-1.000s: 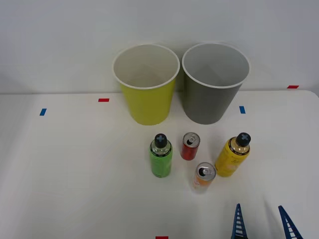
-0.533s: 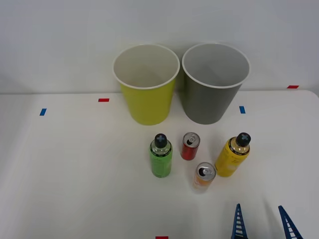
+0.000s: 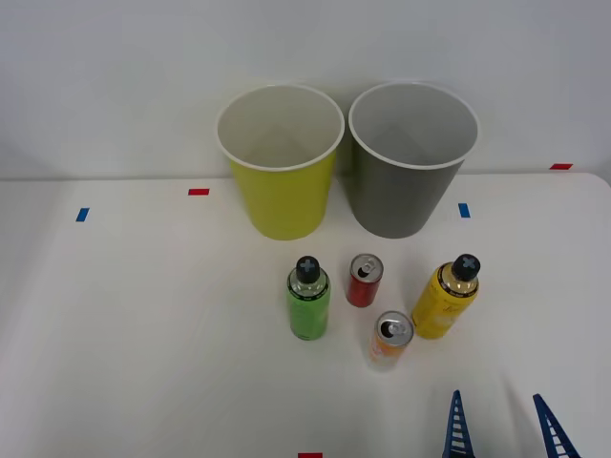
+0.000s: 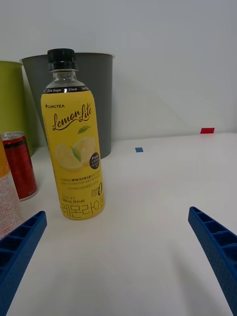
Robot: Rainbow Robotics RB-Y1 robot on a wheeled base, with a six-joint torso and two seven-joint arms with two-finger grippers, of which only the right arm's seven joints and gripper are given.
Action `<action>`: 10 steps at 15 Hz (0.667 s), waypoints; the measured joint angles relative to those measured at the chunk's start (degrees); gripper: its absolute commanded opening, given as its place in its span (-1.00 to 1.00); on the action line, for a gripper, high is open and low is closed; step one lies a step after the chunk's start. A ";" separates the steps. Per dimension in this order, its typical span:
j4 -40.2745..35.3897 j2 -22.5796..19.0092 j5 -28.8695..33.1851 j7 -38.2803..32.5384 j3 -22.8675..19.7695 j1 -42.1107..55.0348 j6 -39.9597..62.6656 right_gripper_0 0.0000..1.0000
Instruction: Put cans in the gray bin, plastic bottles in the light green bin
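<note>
Nothing has moved since the earlier frames: objects and right gripper (image 3: 503, 426) sit exactly where they were. Gripper is at the desk's near edge, toward the right corner, blue ribbed fingers (image 4: 18, 249) spread wide, holding nothing, tips low over the white desk (image 3: 143, 324).

Nearest object ahead of it: orange-and-white can (image 3: 389, 340), upright, pull-tab top visible, just left of the gripper line. In the wrist view it's a sliver (image 4: 7, 195) at the frame edge.

Just beside it, toward the right edge: yellow bottle (image 3: 445, 296), upright, black cap on. Wrist view has it (image 4: 74, 143) standing ahead of the open fingers, offset toward the can-side finger, "Lemon Lite" label facing the camera.

Green bottle (image 3: 308, 298) stands upright to the left, about level with the yellow one, apart from everything else.

Red can (image 3: 363, 280) is slightly farther back, between the two bottles, upright; also seen at (image 4: 19, 165).

Far side of the desk, against the wall: light green bin (image 3: 283, 176) on the left, gray bin (image 3: 406, 176) on the right, side by side, rims close or touching, can't tell which. Both upright, pale insides show no contents. Gray bin (image 4: 96, 89) sits directly behind the yellow bottle in the wrist view.

Small blue and red tape marks (image 3: 198, 192) dot the desk.
</note>
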 measured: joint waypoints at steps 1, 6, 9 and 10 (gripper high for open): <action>0.00 0.00 0.00 0.00 0.00 0.00 0.00 1.00; 0.00 0.00 0.00 0.00 0.00 0.00 0.00 1.00; 0.00 0.00 0.00 0.00 0.00 0.00 0.00 1.00; 0.28 0.00 -0.07 0.00 -0.04 -0.14 -0.01 1.00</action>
